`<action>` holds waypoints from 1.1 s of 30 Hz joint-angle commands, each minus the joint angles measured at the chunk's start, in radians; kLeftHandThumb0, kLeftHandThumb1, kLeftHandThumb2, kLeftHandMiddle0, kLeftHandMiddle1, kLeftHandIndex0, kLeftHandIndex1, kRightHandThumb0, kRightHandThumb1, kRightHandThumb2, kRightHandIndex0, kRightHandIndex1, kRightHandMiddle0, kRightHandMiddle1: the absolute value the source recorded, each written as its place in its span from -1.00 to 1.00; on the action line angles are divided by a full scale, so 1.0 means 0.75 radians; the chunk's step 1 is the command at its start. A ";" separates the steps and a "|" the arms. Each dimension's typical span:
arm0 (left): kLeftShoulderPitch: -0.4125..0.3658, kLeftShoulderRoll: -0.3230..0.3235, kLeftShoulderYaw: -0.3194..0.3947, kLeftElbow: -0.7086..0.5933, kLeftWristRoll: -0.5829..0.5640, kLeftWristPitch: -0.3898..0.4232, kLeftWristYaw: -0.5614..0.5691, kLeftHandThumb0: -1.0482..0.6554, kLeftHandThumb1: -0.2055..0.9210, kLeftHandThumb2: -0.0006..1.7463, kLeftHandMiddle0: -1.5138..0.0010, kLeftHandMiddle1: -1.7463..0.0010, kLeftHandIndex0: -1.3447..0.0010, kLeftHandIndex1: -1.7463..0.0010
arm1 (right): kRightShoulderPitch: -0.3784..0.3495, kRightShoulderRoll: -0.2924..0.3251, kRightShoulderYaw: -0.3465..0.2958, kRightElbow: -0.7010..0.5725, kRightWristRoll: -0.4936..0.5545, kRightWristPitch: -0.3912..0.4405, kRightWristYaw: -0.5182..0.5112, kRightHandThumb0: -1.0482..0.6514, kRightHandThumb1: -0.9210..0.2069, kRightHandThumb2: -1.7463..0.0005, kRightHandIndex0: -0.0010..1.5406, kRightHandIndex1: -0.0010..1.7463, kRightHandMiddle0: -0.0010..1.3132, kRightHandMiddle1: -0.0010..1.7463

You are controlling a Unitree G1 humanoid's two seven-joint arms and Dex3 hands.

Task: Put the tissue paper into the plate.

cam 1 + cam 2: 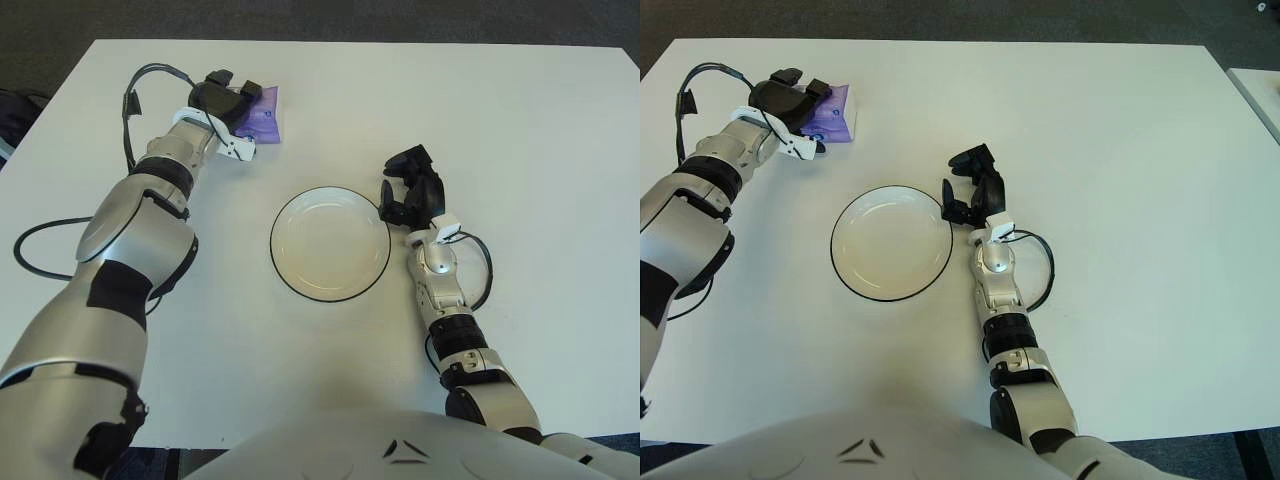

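**Left hand on tissue pack at far-left of table; plate bare**

Nearest: the robot's grey torso at the table's (560, 120) near edge, both arms reaching out over the white top.

Mid-table: round white plate (330, 243) with a thin dark rim, nothing in it. Just to its right, the right hand (409, 190), dark fingers curled loosely inward, holding nothing. It shows beside the plate's right rim, close to it; contact with the rim cannot be judged. A thin black cable (484, 270) loops out from the right forearm over the tabletop.

Further back, left side: the left arm runs diagonally up from the shoulder, a black cable (140, 80) arching off the wrist. The left hand (790, 101) sits on the left part of the tissue pack (832, 112), a small purple-and-white packet lying flat on the table. Dark fingers are draped over the packet's left end and top edge, closing around it. The pack appears to be flat on the surface, not lifted. It lies well apart from the plate, up and to the left of it.
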 commanded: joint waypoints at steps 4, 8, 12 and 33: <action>0.022 0.025 -0.021 0.020 0.015 0.024 -0.057 -1.00 1.00 -0.80 0.63 0.98 1.00 0.15 | 0.141 0.007 -0.017 0.140 0.019 -0.003 0.003 0.23 -0.11 -0.29 -0.18 0.85 -0.43 0.86; 0.021 0.031 -0.041 0.021 0.030 0.026 -0.062 -0.99 1.00 -0.80 0.62 0.98 1.00 0.12 | 0.142 0.006 -0.016 0.138 0.018 -0.003 0.004 0.23 -0.12 -0.28 -0.18 0.85 -0.43 0.86; 0.019 0.033 -0.062 0.022 0.043 0.033 -0.063 -0.97 1.00 -0.78 0.59 0.97 1.00 0.07 | 0.142 0.003 -0.015 0.136 0.011 -0.001 -0.001 0.23 -0.12 -0.28 -0.19 0.86 -0.43 0.85; 0.018 0.011 0.130 0.004 -0.197 -0.003 -0.324 -0.71 1.00 -0.74 0.35 -0.08 0.83 -0.61 | 0.160 -0.001 -0.012 0.111 0.010 0.005 0.010 0.23 -0.12 -0.29 -0.20 0.88 -0.42 0.84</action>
